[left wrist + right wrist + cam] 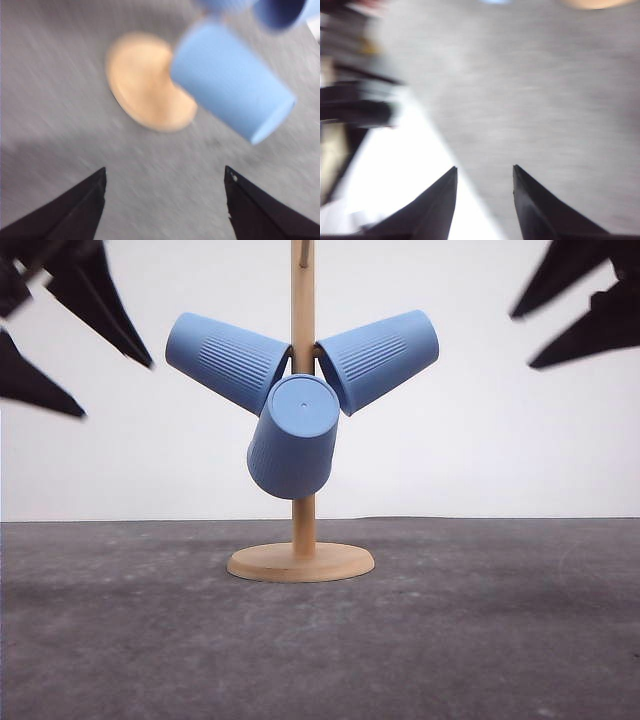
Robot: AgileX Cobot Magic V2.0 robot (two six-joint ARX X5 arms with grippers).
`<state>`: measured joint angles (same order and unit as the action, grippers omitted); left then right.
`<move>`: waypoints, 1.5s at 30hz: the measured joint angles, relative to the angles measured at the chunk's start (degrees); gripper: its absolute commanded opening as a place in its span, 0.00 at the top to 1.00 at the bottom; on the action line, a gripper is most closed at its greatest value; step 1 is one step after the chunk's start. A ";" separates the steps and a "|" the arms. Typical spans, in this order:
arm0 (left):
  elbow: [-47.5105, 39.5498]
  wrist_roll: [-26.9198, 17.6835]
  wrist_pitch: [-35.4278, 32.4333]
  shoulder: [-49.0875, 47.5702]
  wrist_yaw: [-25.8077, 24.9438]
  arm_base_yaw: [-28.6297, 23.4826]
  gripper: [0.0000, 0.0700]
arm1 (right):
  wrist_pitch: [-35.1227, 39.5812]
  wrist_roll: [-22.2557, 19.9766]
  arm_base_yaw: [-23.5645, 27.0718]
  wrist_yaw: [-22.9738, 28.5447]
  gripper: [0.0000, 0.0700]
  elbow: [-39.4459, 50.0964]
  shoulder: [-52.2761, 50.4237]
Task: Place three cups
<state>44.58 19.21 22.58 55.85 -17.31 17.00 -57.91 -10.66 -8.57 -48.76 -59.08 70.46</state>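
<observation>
The stand [302,540] with its three cups [294,437] sits in the middle, between the left pincer [85,360] and the right pincer [560,335]. Under each pincer the grey table [500,630] is bare (lots of room). Both pincers hang high, fingers apart.

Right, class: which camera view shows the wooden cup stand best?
The front view: the wooden stand appears sharp, with pole, round base and all three cups hanging. The left wrist view gives a blurred base partly behind a cup; the right wrist view catches a tan sliver at the edge.

cups [296,400] | three, light-blue, ribbed | hung tilted on wooden stand
</observation>
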 measured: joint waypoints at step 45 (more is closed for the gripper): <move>-5.44 -9.89 6.73 -8.03 3.92 -6.94 1.00 | 21.92 8.58 9.77 26.41 0.98 20.23 -21.36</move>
<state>39.13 9.32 29.32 47.82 -13.39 10.06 -35.99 -2.09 1.19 -22.35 -38.85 49.10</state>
